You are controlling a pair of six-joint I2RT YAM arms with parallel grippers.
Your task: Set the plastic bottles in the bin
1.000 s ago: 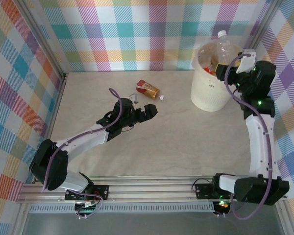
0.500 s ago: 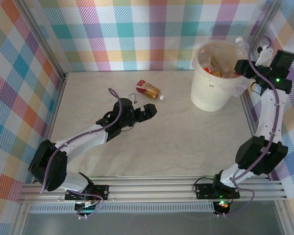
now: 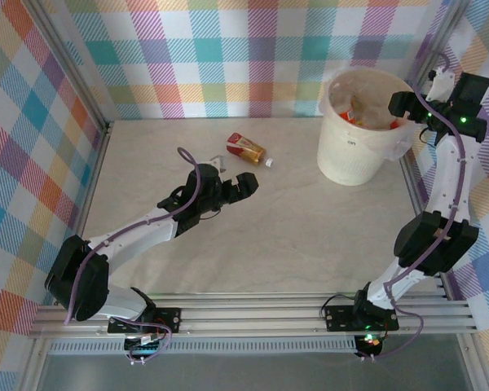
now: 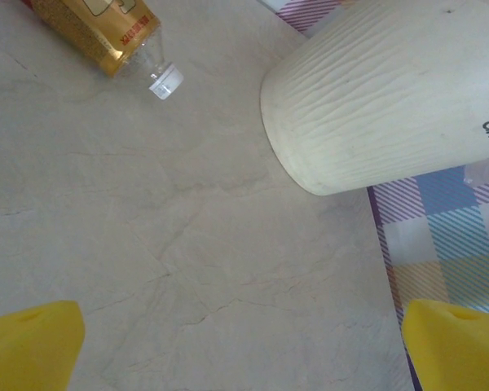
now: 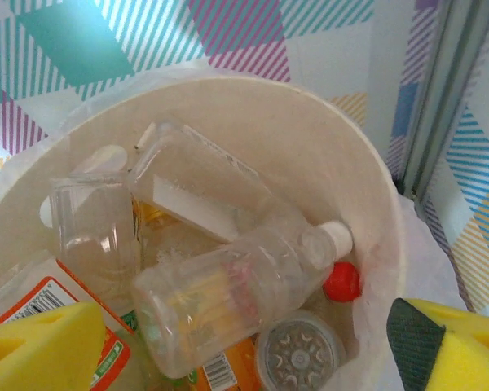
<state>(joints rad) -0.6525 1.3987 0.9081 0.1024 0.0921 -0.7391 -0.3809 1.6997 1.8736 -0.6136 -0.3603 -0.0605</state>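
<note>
The bin (image 3: 354, 155) stands at the back right, a big cream bucket lined with a thin bag. My right gripper (image 3: 402, 109) hangs open over its far right rim, nothing between its yellow pads (image 5: 41, 346). Below it, inside the bin (image 5: 310, 138), a clear white-capped plastic bottle (image 5: 236, 285) lies on several other bottles. One bottle with a gold and red label (image 3: 246, 148) lies on the table left of the bin. My left gripper (image 3: 235, 179) hovers open just short of that bottle (image 4: 98, 24), empty, with the bin's wall (image 4: 375, 98) ahead on its right.
The checked cloth walls and metal frame posts (image 3: 420, 49) close in right behind and beside the bin. The pale table (image 3: 293, 228) stretches bare between the two arms.
My right gripper has opened over the bin, and the clear white-capped bottle it held now lies inside. The right arm shifted slightly. The left arm has barely moved.
</note>
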